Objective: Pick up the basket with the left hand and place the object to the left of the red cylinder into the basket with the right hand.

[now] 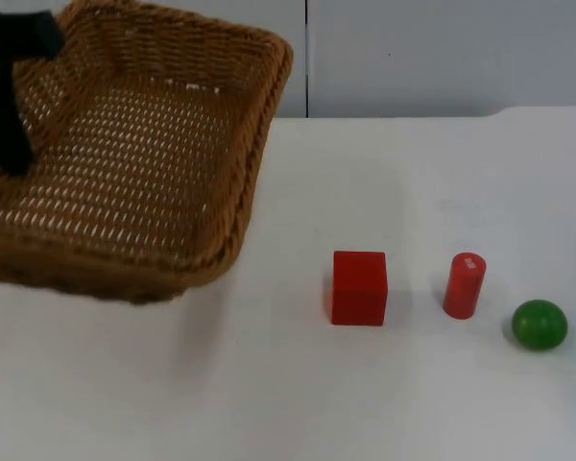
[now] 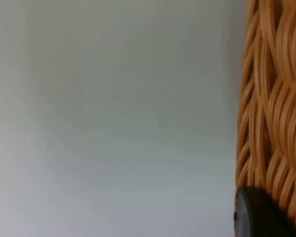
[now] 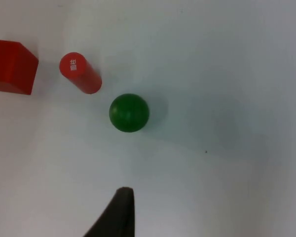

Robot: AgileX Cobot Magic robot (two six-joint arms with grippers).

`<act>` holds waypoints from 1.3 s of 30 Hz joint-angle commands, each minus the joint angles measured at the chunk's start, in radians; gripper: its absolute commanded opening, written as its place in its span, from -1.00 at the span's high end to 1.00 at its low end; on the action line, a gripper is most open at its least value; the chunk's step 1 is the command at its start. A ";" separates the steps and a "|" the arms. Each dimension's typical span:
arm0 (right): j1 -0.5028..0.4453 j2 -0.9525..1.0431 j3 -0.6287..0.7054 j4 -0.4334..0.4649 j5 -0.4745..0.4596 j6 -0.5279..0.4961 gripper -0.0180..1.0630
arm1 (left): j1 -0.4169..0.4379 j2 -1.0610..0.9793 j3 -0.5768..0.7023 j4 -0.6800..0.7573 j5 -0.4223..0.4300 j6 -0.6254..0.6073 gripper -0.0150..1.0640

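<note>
Here, red cylinder top carries a white, unreadable label.

Bright even light; soft shadow under basket; left wrist view blurred.

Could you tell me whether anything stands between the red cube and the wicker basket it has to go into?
Nothing visible does. The red cube stands apart on the white table, bare surface between it and the woven wicker basket, which the left gripper holds tilted. The red cylinder and green ball lie on the cube's far side.
</note>
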State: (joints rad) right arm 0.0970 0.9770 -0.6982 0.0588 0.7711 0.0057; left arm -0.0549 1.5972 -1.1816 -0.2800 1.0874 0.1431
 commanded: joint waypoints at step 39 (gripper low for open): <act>-0.004 -0.001 -0.008 0.059 -0.008 -0.018 -0.98 | 0.220 -0.303 0.568 -0.321 -0.244 0.373 0.98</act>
State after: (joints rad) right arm 0.0970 0.9770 -0.6982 0.1066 0.7737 0.0000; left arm 0.1626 1.3060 -0.6122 -0.5650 0.8316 0.5015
